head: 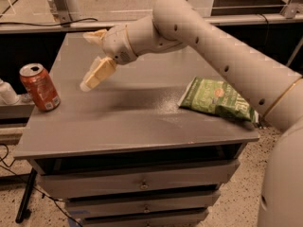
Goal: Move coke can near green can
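The coke can (40, 87), orange-red with a silver top, stands upright at the left edge of the grey table (137, 122). My gripper (86, 60) is open and empty, hanging above the table's left part, a short way right of and behind the coke can, not touching it. Its cream fingers (98, 74) point left toward the can. The white arm reaches in from the right. The green can is out of view.
A flat green chip bag (218, 100) lies at the table's right front corner, partly under the arm. The table has drawers below (142, 186). A white object (7, 92) sits left of the table. A railing runs behind.
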Robot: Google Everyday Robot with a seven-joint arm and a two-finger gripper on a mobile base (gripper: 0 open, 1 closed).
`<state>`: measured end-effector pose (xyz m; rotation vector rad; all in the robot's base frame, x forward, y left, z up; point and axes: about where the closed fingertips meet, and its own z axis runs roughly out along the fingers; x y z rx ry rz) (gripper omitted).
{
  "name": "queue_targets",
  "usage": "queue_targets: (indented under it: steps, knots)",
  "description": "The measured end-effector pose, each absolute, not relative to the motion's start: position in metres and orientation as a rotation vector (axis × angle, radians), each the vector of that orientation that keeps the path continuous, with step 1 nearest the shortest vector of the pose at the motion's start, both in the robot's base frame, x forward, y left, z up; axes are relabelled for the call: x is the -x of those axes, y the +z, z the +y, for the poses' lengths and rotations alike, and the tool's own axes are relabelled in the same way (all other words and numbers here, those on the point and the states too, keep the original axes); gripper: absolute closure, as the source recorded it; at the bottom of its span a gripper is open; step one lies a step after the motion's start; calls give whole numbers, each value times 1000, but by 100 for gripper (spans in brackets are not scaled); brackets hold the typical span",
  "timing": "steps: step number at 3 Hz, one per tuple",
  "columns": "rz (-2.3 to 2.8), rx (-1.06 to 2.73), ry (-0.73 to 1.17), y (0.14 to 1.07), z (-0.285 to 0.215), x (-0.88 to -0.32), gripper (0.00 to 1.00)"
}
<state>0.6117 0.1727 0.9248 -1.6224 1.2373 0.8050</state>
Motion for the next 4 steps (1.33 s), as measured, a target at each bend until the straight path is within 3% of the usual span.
queue_targets:
  steps: [1, 3, 4]
  knots:
    - [1178, 1631, 885, 905, 225, -620, 0]
    - [1149, 1609, 1028, 880, 277, -588, 0]
    - [1146, 1599, 1114, 877, 299, -566, 17]
